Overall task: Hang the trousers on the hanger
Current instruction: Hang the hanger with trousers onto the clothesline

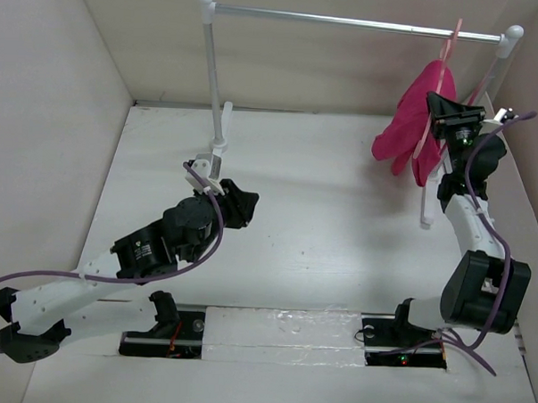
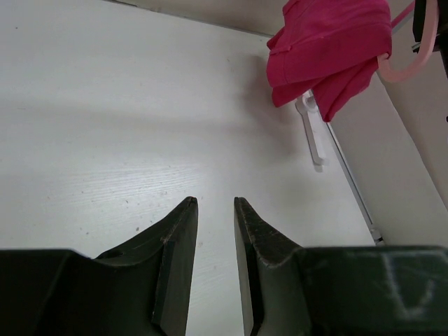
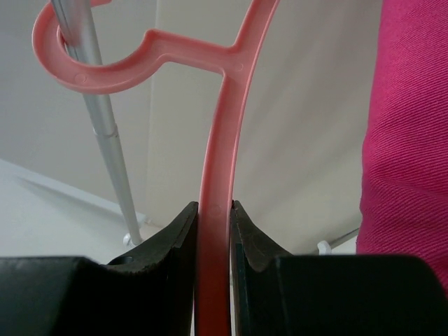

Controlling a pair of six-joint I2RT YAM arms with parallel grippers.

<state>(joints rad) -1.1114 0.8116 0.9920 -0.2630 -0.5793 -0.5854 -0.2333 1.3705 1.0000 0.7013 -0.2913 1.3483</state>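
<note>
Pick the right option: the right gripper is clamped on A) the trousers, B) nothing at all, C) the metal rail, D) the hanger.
D: in the right wrist view the right gripper is shut on a strut of the hanger, with the trousers off to one side and the rail behind.
</note>
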